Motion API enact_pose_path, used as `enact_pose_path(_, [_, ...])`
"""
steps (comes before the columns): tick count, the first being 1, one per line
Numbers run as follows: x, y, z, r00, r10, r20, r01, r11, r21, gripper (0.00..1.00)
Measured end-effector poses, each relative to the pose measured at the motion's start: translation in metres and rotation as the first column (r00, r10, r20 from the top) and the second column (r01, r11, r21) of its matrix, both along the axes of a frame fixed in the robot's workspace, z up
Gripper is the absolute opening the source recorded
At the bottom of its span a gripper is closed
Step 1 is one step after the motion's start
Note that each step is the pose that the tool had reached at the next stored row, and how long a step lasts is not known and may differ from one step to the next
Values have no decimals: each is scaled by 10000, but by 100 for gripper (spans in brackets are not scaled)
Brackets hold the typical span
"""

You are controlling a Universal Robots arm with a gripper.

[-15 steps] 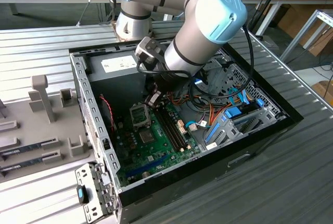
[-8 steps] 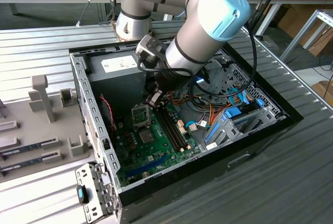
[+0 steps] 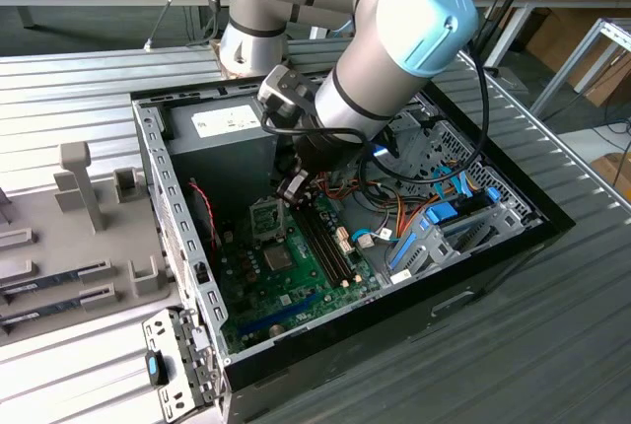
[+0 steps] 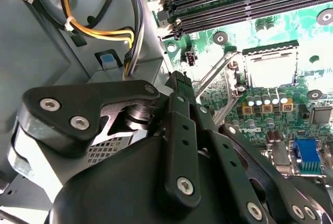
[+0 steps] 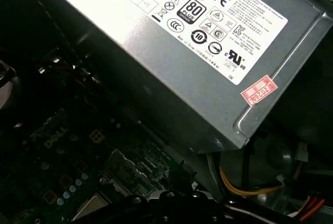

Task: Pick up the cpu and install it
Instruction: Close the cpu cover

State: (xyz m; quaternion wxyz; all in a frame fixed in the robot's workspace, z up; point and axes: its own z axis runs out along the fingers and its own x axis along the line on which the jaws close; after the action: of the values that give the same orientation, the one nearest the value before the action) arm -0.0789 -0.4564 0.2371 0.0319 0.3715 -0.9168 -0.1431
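Silvery square cpu (image 4: 269, 70) sits flat in green motherboard (image 4: 312, 26).

Grey power-supply box (image 5: 208, 73) with label and red sticker (image 5: 258, 89), dark motherboard (image 5: 67, 166) beneath, yellow wires (image 5: 250, 186) beside

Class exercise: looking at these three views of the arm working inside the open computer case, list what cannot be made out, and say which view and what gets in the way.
- The tool's tip: in the second wrist view the black tool body blocks it.
- The motherboard: in the first wrist view it lies in deep shadow under the power supply.
- The socket: glare washes out its inside.
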Motion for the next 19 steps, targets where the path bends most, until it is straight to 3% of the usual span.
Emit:
enact_pose_path(6, [0, -66, 0, 10000, 0, 1, 0, 9999, 100, 11])
enact_pose_path(19, [0, -78, 64, 10000, 0, 1, 0, 9997, 226, 11])
